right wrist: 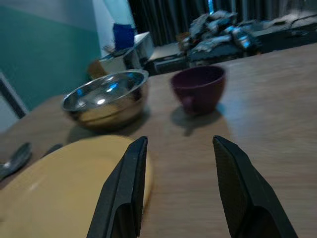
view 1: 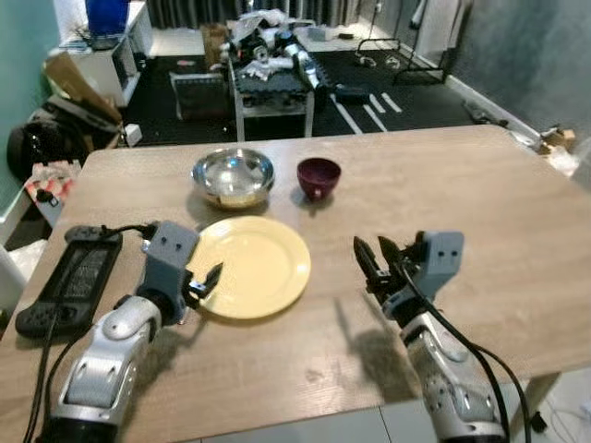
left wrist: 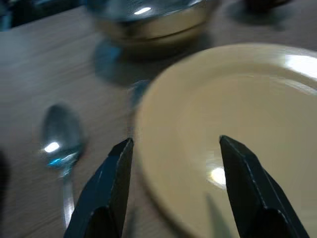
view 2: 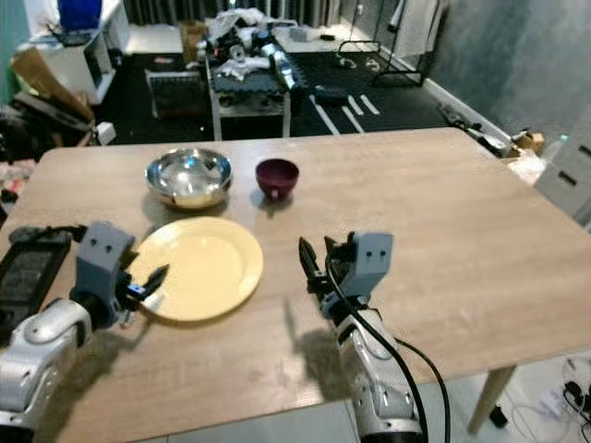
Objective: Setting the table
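Wooden surface [view 1: 443, 198] carries yellow plate [view 1: 254, 263] at centre, steel bowl [view 1: 233, 175] and maroon cup [view 1: 319, 176] behind it.

Likely step: grasping the spoon. Approach low, one finger on each side.

Left end effector [view 1: 205, 281] at the plate's near-left rim, fingers apart, nothing held; spoon [left wrist: 60, 141] just beside.

Right end effector [view 1: 377, 258] hovers right of the plate, fingers apart.

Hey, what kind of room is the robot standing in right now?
Probably a lived-in home's dining or living area. A wooden dining table holds a yellow plate, a steel bowl and a maroon cup. Beyond it, a low table piled with clutter stands on dark carpet.
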`<state>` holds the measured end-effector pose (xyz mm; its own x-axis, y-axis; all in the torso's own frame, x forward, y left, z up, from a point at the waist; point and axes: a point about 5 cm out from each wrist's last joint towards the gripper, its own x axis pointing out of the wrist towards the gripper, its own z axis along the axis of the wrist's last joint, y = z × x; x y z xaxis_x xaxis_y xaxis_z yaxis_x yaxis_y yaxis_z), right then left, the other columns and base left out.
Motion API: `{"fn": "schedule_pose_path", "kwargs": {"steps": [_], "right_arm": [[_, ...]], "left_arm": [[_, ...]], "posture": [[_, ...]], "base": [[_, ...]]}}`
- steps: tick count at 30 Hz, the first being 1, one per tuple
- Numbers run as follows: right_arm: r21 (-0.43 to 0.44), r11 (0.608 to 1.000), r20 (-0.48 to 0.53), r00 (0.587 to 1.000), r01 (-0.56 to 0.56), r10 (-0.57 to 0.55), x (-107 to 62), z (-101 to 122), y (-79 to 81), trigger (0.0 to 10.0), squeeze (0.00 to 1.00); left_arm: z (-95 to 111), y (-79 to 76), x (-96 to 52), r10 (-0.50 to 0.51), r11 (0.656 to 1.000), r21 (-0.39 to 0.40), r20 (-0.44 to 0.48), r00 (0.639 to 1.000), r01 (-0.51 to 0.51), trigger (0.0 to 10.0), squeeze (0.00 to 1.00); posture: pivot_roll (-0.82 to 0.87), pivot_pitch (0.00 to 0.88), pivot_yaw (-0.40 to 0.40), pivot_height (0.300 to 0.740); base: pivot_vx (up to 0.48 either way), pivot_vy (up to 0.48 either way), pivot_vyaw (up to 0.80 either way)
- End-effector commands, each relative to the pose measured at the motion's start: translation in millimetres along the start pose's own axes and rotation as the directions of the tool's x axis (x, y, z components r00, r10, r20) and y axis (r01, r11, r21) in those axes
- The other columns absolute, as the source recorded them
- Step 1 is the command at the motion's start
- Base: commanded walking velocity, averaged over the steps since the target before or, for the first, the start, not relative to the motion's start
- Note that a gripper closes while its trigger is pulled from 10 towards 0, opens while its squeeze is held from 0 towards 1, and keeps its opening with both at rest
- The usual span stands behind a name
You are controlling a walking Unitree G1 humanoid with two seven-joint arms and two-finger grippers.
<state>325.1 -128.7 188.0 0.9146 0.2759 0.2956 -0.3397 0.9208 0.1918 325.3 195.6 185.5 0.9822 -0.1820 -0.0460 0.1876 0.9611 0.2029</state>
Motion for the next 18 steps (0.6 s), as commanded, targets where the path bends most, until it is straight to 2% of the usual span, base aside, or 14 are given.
{"fn": "schedule_pose_path", "kwargs": {"steps": [1, 4, 5, 6, 7, 9, 11, 12, 13, 15, 16, 17, 18], "right_arm": [[0.018, 1.0, -0.02, 1.0, -0.009, 0.01, -1.9, -3.8, 1.1, 10.0, 0.0], [0.024, 1.0, -0.018, 1.0, -0.011, 0.012, -0.9, -2.1, 0.8, 10.0, 0.0], [0.025, 1.0, -0.018, 1.0, -0.014, 0.014, -0.6, -1.4, 1.0, 10.0, 0.0], [0.024, 1.0, -0.017, 1.0, -0.02, 0.02, -0.9, 0.6, 0.8, 10.0, 0.0], [0.023, 1.0, -0.019, 1.0, -0.021, 0.022, -1.4, 1.3, 0.4, 10.0, 0.0], [0.021, 1.0, -0.021, 1.0, -0.023, 0.023, -2.1, 2.5, -0.3, 10.0, 0.0], [0.021, 1.0, -0.022, 0.999, -0.024, 0.024, -2.4, 3.0, -0.4, 10.0, 0.0], [0.015, 0.999, -0.026, 0.999, -0.031, 0.032, -3.4, 4.1, -0.1, 10.0, 0.0], [0.014, 0.999, -0.027, 0.999, -0.037, 0.037, -4.1, 4.8, 0.7, 10.0, 0.0], [0.013, 0.999, -0.029, 0.999, -0.04, 0.041, -4.6, 5.3, 1.3, 10.0, 0.0], [0.013, 0.999, -0.033, 0.998, -0.05, 0.05, -5.8, 6.4, 3.3, 10.0, 0.0], [0.013, 0.999, -0.033, 0.998, -0.05, 0.05, -5.8, 6.4, 3.3, 10.0, 0.0], [0.013, 0.999, -0.034, 0.998, -0.053, 0.054, -6.6, 7.3, 4.0, 10.0, 0.0]], "left_arm": [[-12.5, 0.2, -1.3, 0.022, 1.0, -0.006, -0.06, 0.998, -0.023, 10.0, 0.0], [-17.6, -1.0, 0.7, 0.042, 0.999, -0.012, -0.087, 0.995, -0.043, 10.0, 0.0], [-18.8, -0.1, 2.9, 0.061, 0.994, -0.082, -0.093, 0.994, -0.069, 10.0, 0.0], [-19.6, 4.7, 8.4, 0.101, 0.965, -0.23, -0.1, 0.99, -0.122, 10.0, 0.0], [-20.4, 6.5, 11.9, 0.101, 0.942, -0.311, -0.105, 0.989, -0.129, 10.0, 0.0], [-20.2, 7.8, 16.3, 0.082, 0.909, -0.4, -0.103, 0.991, -0.117, 10.0, 0.0], [-19.5, 7.9, 17.7, 0.072, 0.897, -0.429, -0.098, 0.993, -0.108, 10.0, 0.0], [-17.0, 9.4, 22.0, 0.042, 0.861, -0.503, -0.088, 0.995, -0.081, 10.0, 0.0], [-15.2, 9.6, 23.5, 0.025, 0.849, -0.525, -0.08, 0.996, -0.064, 10.0, 0.0], [-13.9, 9.6, 24.4, 0.015, 0.841, -0.538, -0.075, 0.997, -0.053, 10.0, 0.0], [-12.2, 10.1, 27.5, -0.026, 0.798, -0.602, -0.061, 0.998, -0.016, 10.0, 0.0], [-12.2, 10.1, 27.5, -0.026, 0.798, -0.602, -0.061, 0.998, -0.016, 10.0, 0.0], [-12.1, 10.7, 28.6, -0.039, 0.781, -0.624, -0.062, 0.997, -0.008, 10.0, 0.0]], "posture": [[0.15, 0.098, 0.053, 0.74], [0.15, 0.102, 0.047, 0.74], [0.15, 0.102, 0.047, 0.74], [0.14, 0.113, 0.04, 0.74], [0.14, 0.118, 0.032, 0.74], [0.13, 0.13, 0.024, 0.74], [0.13, 0.13, 0.024, 0.74], [0.13, 0.142, 0.017, 0.74], [0.12, 0.152, 0.013, 0.74], [0.12, 0.152, 0.013, 0.74], [0.11, 0.163, 0.011, 0.74], [0.11, 0.163, 0.011, 0.74], [0.1, 0.175, 0.009, 0.74]], "base": [[0.0, 0.0, 0.0], [0.0, 0.0, 0.0], [0.0, 0.0, 0.0], [0.0, 0.0, 0.0], [0.0, 0.0, 0.0], [0.0, 0.0, 0.0], [0.0, 0.0, 0.0], [0.0, 0.0, 0.0], [0.0, 0.0, 0.0], [0.0, 0.0, 0.0], [0.0, 0.0, 0.0], [0.0, 0.0, 0.0], [0.0, 0.0, 0.0]]}}
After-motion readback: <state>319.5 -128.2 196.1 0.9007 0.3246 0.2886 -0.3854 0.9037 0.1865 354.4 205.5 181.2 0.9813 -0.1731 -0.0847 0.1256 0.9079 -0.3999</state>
